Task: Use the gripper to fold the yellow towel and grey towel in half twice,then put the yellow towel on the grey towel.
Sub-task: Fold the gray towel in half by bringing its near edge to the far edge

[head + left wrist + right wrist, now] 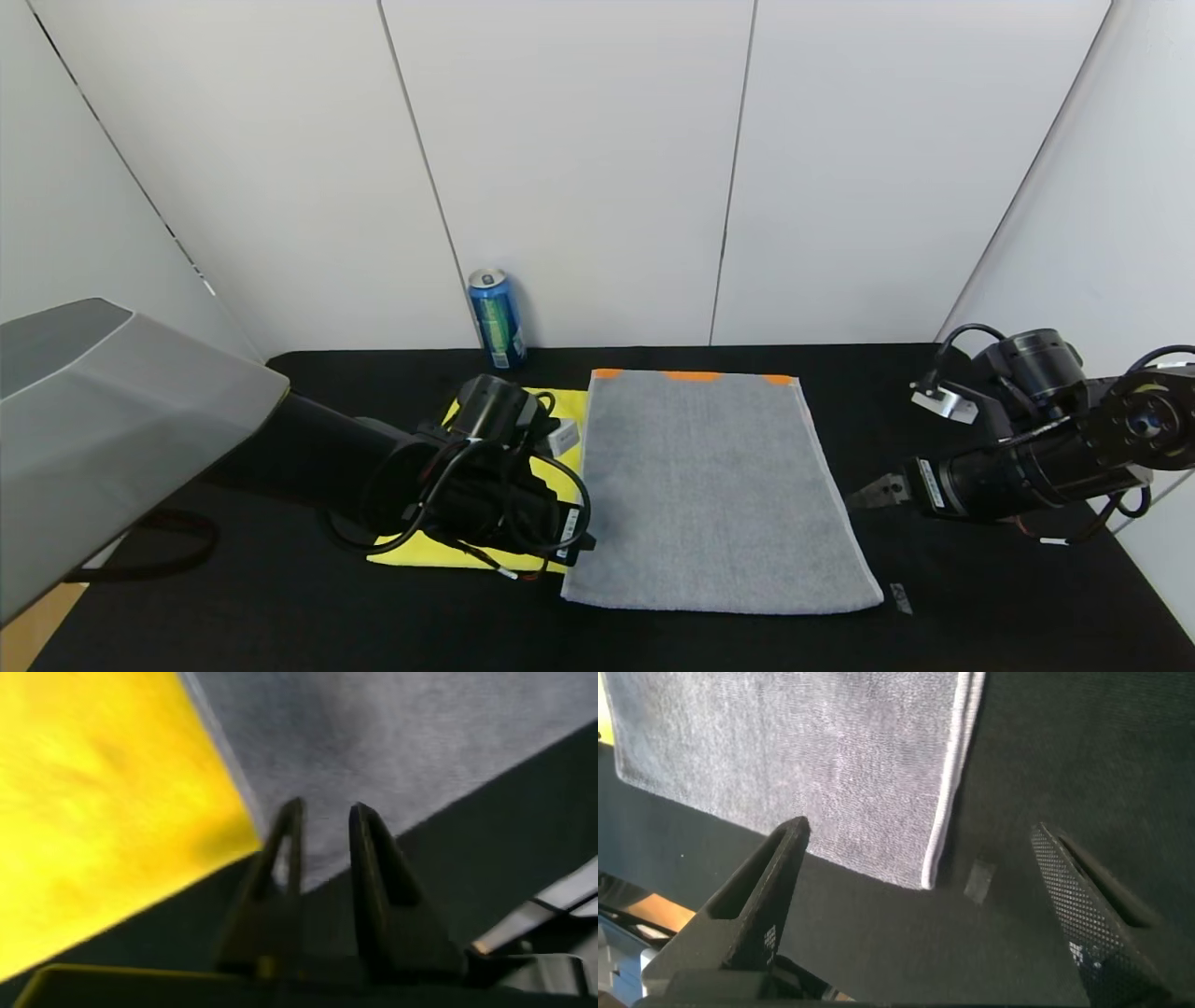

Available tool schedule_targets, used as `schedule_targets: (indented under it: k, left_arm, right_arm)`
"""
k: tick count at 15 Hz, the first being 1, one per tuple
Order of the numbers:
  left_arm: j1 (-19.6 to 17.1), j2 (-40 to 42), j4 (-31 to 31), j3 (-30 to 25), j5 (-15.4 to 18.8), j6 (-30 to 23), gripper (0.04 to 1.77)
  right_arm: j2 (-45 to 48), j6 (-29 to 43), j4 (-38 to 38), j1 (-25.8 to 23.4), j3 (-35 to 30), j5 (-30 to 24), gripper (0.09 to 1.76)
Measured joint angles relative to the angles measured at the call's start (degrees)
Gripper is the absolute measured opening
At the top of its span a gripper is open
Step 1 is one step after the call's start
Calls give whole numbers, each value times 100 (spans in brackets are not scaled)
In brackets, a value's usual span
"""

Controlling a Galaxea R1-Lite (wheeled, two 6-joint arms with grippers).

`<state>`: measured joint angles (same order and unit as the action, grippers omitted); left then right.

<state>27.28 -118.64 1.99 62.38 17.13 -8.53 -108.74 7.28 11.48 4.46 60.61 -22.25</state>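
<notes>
We judge the task to be at an early stage: the grey towel (714, 490) lies flat on the black surface (980, 597) as one rectangle, its orange band at the far edge, and whether it has had a first fold we cannot tell; it has not been brought down to a small packet. The yellow towel (448, 553) lies just beside it on our left, mostly hidden under our left arm, so we cannot say how it is folded, and it is not on the grey towel. Both remaining folds and the stacking look to be still ahead. Our left gripper (322, 845) hangs low over the near left corner of the grey towel, where it meets the yellow towel, its fingers (374, 859) a narrow gap apart with nothing pinched between them. Our right gripper (924, 891) reaches in from the right, near the towel's near right corner but off the cloth, with fingers (757, 896) spread wide and empty. A blue can (497, 318) stands at the back, just behind the yellow towel.
</notes>
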Motion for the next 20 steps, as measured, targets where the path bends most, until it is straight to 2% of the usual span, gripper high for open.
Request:
schedule_targets:
  k: [4, 8, 13, 20]
  left_arm:
    - [-6, 11, 0, -15, -16, -28, 94]
    - [-2, 17, -7, -41, -20, -33, 125]
    - [0, 20, -2, -211, -22, -38, 147]
    - [33, 20, 1, -340, 24, -35, 161]
  right_arm:
    - [-38, 0, 0, 33, 0, 2, 171]
    - [-85, -2, 1, 61, -28, 2, 171]
    - [-145, 2, 1, 79, -41, 2, 171]
    - [-228, -4, 1, 88, -39, 5, 171]
